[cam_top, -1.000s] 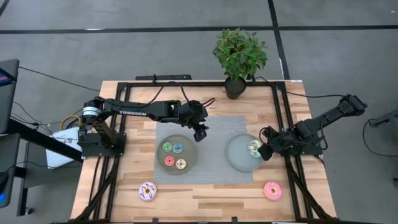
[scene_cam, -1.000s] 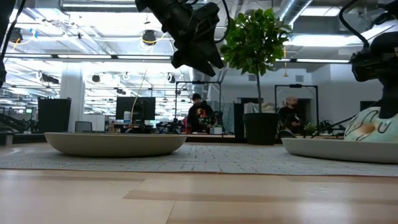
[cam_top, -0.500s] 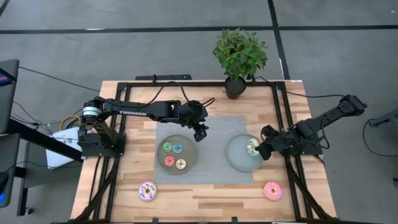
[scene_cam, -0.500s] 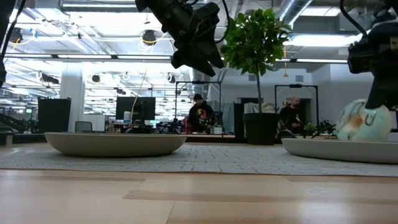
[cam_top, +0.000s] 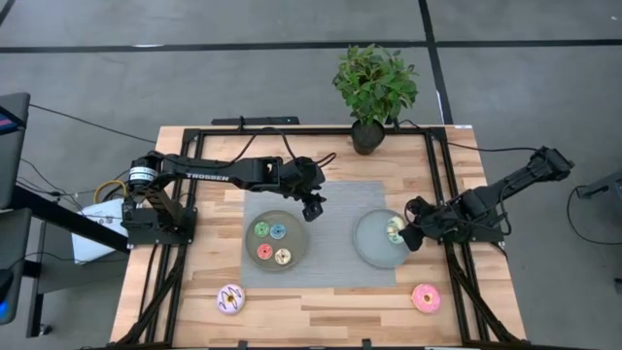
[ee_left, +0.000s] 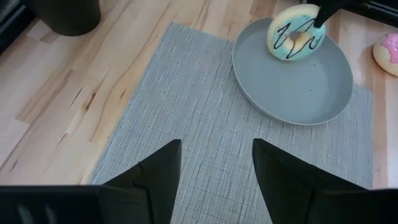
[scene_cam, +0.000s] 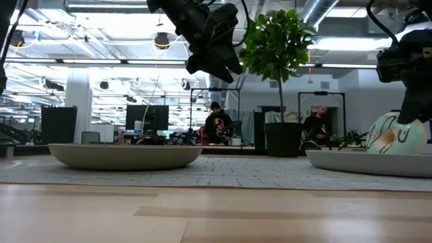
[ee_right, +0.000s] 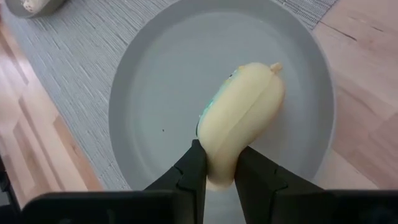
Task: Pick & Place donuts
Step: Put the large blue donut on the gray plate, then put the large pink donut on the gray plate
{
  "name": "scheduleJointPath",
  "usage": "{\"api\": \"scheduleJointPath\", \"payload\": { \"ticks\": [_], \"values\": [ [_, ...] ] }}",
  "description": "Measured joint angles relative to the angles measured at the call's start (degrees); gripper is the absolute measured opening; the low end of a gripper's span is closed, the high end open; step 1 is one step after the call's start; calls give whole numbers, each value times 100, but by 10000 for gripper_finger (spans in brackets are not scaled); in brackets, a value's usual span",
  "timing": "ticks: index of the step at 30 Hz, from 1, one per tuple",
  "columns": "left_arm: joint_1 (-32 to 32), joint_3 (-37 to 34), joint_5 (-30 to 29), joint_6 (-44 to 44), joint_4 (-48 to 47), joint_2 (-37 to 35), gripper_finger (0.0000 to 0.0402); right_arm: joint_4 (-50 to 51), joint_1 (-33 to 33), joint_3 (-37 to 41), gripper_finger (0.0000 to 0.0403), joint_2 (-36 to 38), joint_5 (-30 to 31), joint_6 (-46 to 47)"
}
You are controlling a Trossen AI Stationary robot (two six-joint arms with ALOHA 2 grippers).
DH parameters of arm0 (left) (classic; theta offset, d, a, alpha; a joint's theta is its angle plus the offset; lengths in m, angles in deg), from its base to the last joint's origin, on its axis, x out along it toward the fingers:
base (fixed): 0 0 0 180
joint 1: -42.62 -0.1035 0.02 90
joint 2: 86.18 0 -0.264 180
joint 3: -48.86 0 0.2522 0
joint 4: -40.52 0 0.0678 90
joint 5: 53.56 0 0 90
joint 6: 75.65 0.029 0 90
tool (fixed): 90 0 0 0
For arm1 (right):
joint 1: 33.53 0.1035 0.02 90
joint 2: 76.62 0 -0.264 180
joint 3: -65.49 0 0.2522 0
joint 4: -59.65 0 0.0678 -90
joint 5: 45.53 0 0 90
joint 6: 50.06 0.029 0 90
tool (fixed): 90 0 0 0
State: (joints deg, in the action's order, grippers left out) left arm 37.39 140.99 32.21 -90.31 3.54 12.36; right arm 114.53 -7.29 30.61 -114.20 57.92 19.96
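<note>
On a light wooden table [cam_top: 321, 311] with a grey woven mat [cam_top: 330, 238] at its centre, the right gripper [cam_top: 408, 231] clamps a mint-green iced ring donut with dark squiggles [ee_left: 296, 34], its two dark fingers [ee_right: 193, 171] pinching the pale yellow underside of the ring from both sides. The donut stands on edge, tilted, over the right side of the right-hand round grey plate [cam_top: 374, 248]; in the low view its lower edge sits at the plate's rim line, and whether it touches the plate cannot be told.

The left gripper [cam_top: 313, 206] hangs above the mat's far edge, just beyond the left-hand round grey plate [cam_top: 255, 248]. Its jaws stand apart with nothing between them, as the left wrist view shows the bare mat through the gap between the fingers [ee_left: 155, 174].

That left plate carries four tiny ring donuts: a green one [cam_top: 260, 229], a blue one [cam_top: 278, 231], a red one [cam_top: 264, 252] and a yellow-white one [cam_top: 283, 257], lying close together but apart from one another.

Two larger donuts lie flat on the bare wood near the table's near edge, well apart: a purple-and-white iced ring donut [cam_top: 230, 298] on the left and a pink iced ring donut [cam_top: 426, 297] on the right.

A small green potted plant in a dark pot [cam_top: 373, 92] stands at the far edge of the table. In the room behind, seen level across the table, two people [scene_cam: 217, 125] sit at desks.
</note>
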Motion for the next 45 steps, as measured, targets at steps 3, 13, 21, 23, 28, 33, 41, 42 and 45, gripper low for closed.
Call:
{"api": "scheduleJointPath", "payload": {
  "ticks": [3,13,21,23,28,33,41,42,45],
  "values": [
    [-2,0,-13,1,-2,0,190,41,0,0,66,2,-97,-10],
    [-2,0,-115,6,27,0,190,263,0,0,98,4,-548,43],
    [-2,0,-118,8,83,0,190,297,0,0,181,4,-1239,107],
    [-2,0,-118,8,138,0,190,302,0,0,192,4,-1426,196],
    [-2,0,-118,10,308,0,190,302,0,0,200,13,-1774,369],
    [-2,0,-116,10,424,0,190,287,0,0,191,23,-2255,551],
    [-2,0,-116,10,431,0,190,16,0,-318,172,26,-2543,461],
    [-2,0,-116,10,428,0,190,81,0,-415,169,26,-2519,455],
    [-2,0,-99,39,423,0,190,357,4,-761,162,52,-2528,460]
  ]
}}
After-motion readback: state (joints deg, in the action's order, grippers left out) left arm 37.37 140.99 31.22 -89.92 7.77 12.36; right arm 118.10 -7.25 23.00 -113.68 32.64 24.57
